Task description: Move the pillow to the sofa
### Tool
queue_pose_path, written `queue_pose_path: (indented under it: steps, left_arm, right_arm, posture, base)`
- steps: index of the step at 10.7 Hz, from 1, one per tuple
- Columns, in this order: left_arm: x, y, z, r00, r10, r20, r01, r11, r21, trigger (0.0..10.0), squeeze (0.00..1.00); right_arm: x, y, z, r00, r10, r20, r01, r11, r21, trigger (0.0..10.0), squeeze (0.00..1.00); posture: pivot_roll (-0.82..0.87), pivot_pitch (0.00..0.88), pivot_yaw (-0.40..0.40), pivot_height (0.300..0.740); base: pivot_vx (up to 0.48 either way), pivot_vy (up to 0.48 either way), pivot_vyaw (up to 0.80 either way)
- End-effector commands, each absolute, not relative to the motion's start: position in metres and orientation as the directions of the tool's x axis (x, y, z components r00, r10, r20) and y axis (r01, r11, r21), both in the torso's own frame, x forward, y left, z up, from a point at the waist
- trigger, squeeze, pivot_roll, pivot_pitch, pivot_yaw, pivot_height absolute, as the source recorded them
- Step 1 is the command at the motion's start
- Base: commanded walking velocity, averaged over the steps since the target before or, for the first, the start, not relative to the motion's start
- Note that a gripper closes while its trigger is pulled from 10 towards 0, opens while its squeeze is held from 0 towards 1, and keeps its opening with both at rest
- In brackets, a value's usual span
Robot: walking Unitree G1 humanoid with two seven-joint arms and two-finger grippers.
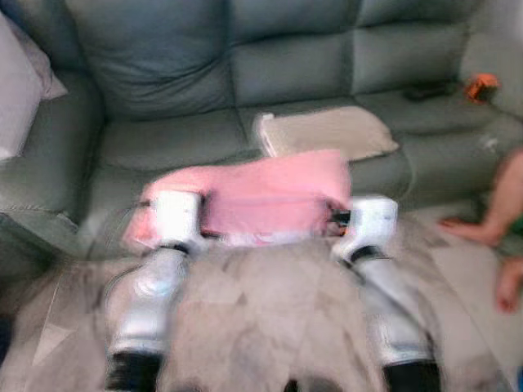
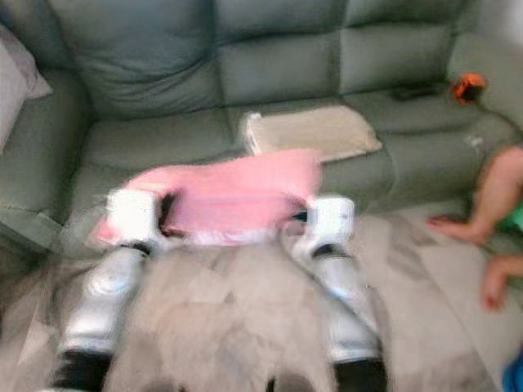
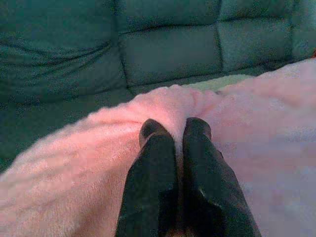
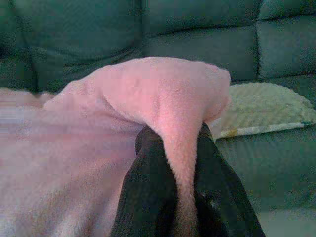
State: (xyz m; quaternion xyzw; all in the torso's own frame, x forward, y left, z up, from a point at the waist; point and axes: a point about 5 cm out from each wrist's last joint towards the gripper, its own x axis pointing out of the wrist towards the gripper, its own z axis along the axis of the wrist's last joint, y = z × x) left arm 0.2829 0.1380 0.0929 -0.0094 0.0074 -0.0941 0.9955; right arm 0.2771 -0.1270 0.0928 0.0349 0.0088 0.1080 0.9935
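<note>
Pink fleece pillow (image 1: 261,196): held at the front edge of the grey sofa (image 1: 163,98), beige cushion (image 1: 327,131) at its 1 o'clock. Long axis 9-to-3. Left pincer (image 3: 175,133) and right pincer (image 4: 170,136) each clenched on an end fold. Judged light, soft, floppy; best gripped at both ends.

A grey-green leather sofa (image 1: 163,143) spans the far side. On its seat, near the front edge, lies a beige cushion (image 1: 327,132). A small orange object (image 1: 482,86) and a dark object (image 1: 431,90) rest toward the right corner. A pale pillow (image 1: 18,86) leans at the left arm.
</note>
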Motion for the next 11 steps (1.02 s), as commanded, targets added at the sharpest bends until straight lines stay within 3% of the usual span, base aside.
queue_pose_path:
  steps: [1,4,6,11]
  left_arm:
    - [0.286,0.122,0.102,0.971,-0.236,0.031,0.237,0.971,-0.033,10.0,0.00]
    - [0.286,0.121,0.102,0.973,-0.232,0.024,0.232,0.972,-0.039,10.0,0.00]
    - [0.287,0.123,0.096,0.984,-0.176,-0.008,0.175,0.984,-0.021,10.0,0.00]
    - [0.288,0.137,0.094,0.994,-0.111,-0.012,0.111,0.993,0.028,10.0,0.00]
  right_arm:
    - [0.277,-0.142,0.095,0.986,0.166,-0.003,-0.166,0.985,0.049,10.0,0.00]
    - [0.277,-0.143,0.095,0.987,0.162,-0.005,-0.161,0.986,0.047,10.0,0.00]
    - [0.276,-0.144,0.094,0.987,0.160,-0.011,-0.159,0.986,0.046,10.0,0.00]
    - [0.279,-0.139,0.096,0.983,0.186,-0.001,-0.186,0.981,0.060,10.0,0.00]
  posture:
    - [-0.08,0.090,-0.010,0.740]
    - [-0.08,0.093,-0.011,0.740]
    - [-0.08,0.094,-0.016,0.740]
    - [-0.07,0.102,-0.025,0.740]
  base:
    - [0.480,0.000,0.00]
    - [0.480,0.000,0.00]
    - [0.000,0.000,0.00]
    - [0.000,0.480,0.00]
